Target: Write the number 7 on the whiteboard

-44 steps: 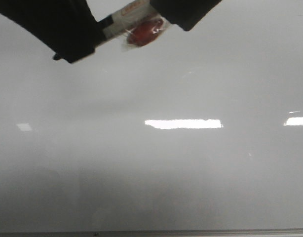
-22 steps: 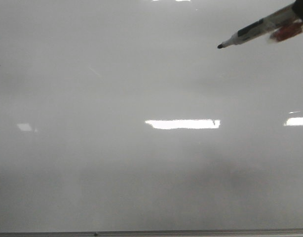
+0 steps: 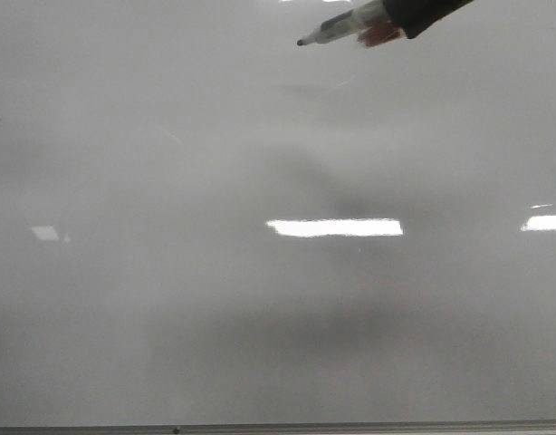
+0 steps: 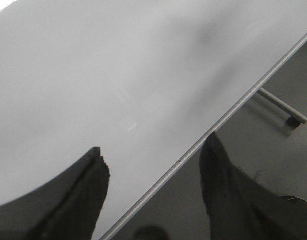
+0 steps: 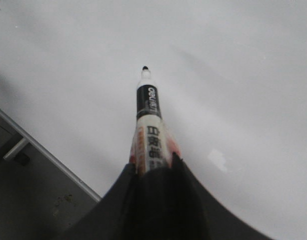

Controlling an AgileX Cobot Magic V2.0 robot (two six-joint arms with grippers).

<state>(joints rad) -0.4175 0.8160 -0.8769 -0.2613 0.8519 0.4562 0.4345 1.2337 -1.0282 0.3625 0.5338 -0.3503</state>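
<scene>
While the whiteboard [image 3: 169, 317] fills nearly the whole front view, a marker [image 3: 346, 27] is seen at its upper edge, right of centre, held by the right gripper [image 3: 423, 11], of which only a dark corner shows there. The marker is tilted, its black tip pointing left and slightly down, and a red patch is seen on its barrel close to the jaws. Whether the tip touches the board cannot be told from this view.

In the right wrist view the marker [image 5: 149, 125] is gripped firmly between the dark jaws of the right gripper [image 5: 156, 170] — the white barrel with its black band and red-printed label sticks out ahead of them, and the tip ends over the pale board [image 5: 233, 75]. The board's thin metal edge is seen off to one side, with dark floor beyond it.

The left gripper [image 4: 153, 165] is shown in the left wrist view with its jaws spread wide and nothing between them; it is held over the board's metal edge, one finger [image 4: 88, 185] over the board [image 4: 93, 75] and the other over the dark floor.

No black stroke of the number 7 can be made out on the board in any view — only bright rectangular glare patches [image 3: 334, 227] and soft grey shadows are seen on its glossy surface.
</scene>
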